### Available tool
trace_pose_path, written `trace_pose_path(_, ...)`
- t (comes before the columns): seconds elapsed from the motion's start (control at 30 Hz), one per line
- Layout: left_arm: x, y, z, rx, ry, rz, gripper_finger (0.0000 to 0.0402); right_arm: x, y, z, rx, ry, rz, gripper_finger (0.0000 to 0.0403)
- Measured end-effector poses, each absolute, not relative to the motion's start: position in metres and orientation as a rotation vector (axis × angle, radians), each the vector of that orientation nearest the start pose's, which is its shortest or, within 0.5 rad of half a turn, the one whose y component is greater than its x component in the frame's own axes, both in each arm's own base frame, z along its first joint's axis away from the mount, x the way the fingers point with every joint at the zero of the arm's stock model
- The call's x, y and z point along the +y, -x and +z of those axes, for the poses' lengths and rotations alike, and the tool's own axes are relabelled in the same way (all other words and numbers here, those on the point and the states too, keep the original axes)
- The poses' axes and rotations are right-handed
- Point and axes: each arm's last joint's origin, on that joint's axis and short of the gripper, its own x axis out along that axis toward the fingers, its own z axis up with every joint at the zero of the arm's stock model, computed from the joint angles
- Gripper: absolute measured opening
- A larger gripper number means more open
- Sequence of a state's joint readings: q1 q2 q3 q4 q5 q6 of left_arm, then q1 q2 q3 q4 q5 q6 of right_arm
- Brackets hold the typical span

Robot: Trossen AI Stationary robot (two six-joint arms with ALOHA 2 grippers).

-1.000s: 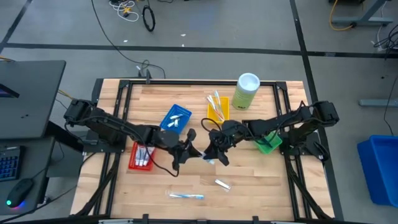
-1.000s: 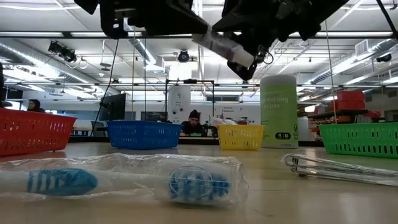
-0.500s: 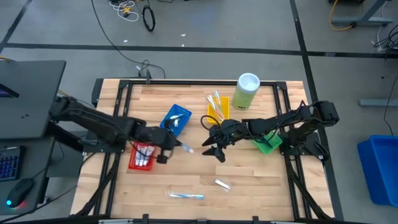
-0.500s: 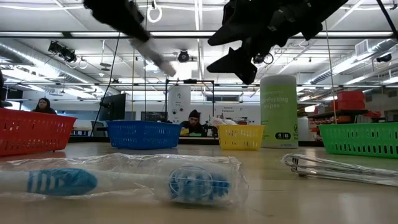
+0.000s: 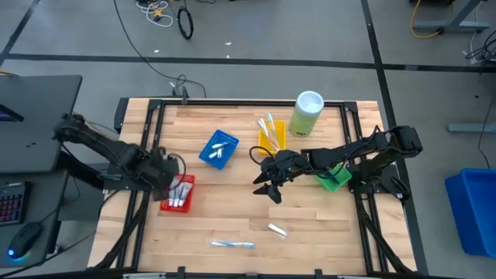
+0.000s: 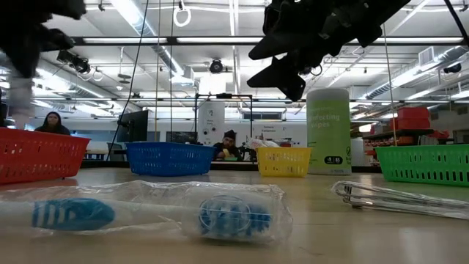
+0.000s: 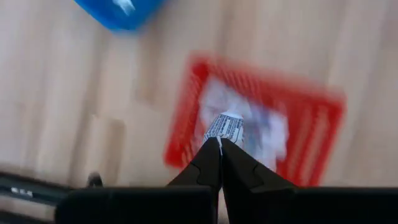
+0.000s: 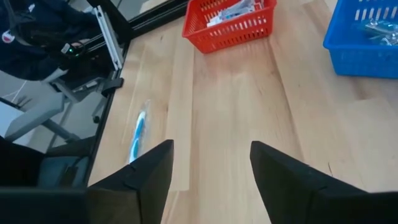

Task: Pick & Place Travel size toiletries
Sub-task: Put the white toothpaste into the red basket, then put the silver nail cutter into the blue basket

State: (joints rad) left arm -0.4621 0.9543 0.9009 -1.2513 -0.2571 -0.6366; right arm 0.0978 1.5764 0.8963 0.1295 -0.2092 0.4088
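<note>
My left gripper (image 5: 168, 175) (image 7: 219, 143) hovers over the far left corner of the red tray (image 5: 179, 195) (image 7: 311, 124), shut on a small white tube with a printed label (image 7: 226, 126). More white tubes lie in that tray. My right gripper (image 5: 263, 186) (image 8: 211, 168) hangs open above the table's middle, holding nothing. A blue toothbrush in clear wrap (image 5: 232, 243) (image 6: 146, 213) (image 8: 137, 134) lies flat near the near edge, with a small clear packet (image 5: 277, 229) (image 6: 396, 198) beside it. My left gripper pinches the white tube between its two fingers, coming from above and pointing down. The tube's labelled end (image 7: 227, 123) sticks out past the fingertips (image 7: 210, 152). It is lifted clear, above the red tray.
A blue tray (image 5: 219, 149), a yellow tray with toothbrushes (image 5: 271, 136) and a green tray (image 5: 335, 179) stand across the table's middle and far part. The tall pale-green canister (image 5: 308, 113) stands at the far edge. Bare wood lies between the two grippers.
Both grippers met at the table's middle on the white tube. The right gripper opened and let go, staying about there. The left gripper kept the tube and swung quickly toward the table's left, ending above the red tray.
</note>
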Motion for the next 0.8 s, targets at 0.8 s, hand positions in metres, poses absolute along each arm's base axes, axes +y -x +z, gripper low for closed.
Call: trace_pose_path(0.8,-0.067,-0.134,0.221,1.292,0.107,-0.039,0.0067,0.036,-0.330,0.210,0.583,-0.387,0.107,0.0188)
